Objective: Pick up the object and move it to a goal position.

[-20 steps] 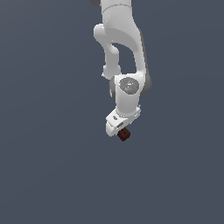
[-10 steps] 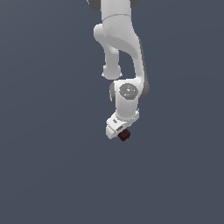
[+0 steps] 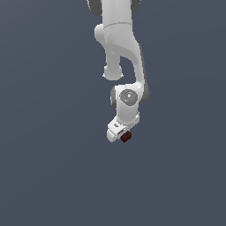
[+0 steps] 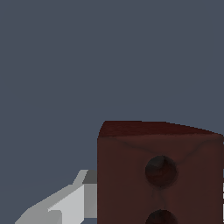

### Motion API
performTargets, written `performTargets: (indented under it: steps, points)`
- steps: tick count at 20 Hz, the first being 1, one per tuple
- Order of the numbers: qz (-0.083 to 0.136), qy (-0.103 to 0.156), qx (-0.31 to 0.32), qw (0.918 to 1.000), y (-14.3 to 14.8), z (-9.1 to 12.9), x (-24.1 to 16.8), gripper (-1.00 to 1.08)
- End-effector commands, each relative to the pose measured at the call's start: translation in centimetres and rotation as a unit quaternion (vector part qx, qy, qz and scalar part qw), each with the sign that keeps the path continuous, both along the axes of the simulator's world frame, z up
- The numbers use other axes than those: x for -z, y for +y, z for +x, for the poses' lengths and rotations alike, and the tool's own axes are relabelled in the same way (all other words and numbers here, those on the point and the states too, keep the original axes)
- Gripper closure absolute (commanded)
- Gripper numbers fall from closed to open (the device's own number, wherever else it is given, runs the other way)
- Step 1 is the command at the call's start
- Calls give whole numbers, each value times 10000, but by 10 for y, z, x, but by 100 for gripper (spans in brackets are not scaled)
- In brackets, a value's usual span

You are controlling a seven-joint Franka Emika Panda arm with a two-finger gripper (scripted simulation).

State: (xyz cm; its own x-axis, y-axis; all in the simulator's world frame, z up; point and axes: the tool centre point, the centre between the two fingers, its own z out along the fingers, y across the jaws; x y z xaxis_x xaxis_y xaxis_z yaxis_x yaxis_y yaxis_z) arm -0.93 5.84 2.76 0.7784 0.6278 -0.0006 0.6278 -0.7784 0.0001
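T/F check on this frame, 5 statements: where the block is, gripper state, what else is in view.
1. The block sits at the tip of the gripper. True.
2. The block is bright green. False: it is dark red-brown.
3. In the wrist view a round dark hole shows on the block's face. True.
4. The gripper hangs empty, with the block lying far off at the exterior view's left edge. False: the block is right at the gripper's end, and a pale finger shows beside it in the wrist view.
5. A second arm reaches in from the exterior view's right. False: only one white arm is seen, coming down from the top.
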Motion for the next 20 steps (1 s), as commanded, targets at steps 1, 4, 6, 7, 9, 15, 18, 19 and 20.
performTargets:
  steps: [1, 4, 6, 7, 9, 15, 18, 19, 20]
  points:
    - [2, -2, -4, 10000, 1, 0, 1, 108]
    - [2, -2, -4, 10000, 1, 0, 1, 108]
    - [2, -2, -4, 10000, 1, 0, 1, 108]
    - [2, -2, -4, 10000, 1, 0, 1, 108]
    - [-1, -2, 0, 10000, 0, 0, 0, 108]
    - [-1, -2, 0, 10000, 0, -2, -13, 108]
    - [-1, -2, 0, 10000, 1, -3, -26, 108]
    - [-1, -2, 0, 10000, 1, -4, -32, 108]
    - [-5, -2, -3, 10000, 1, -5, -38, 108]
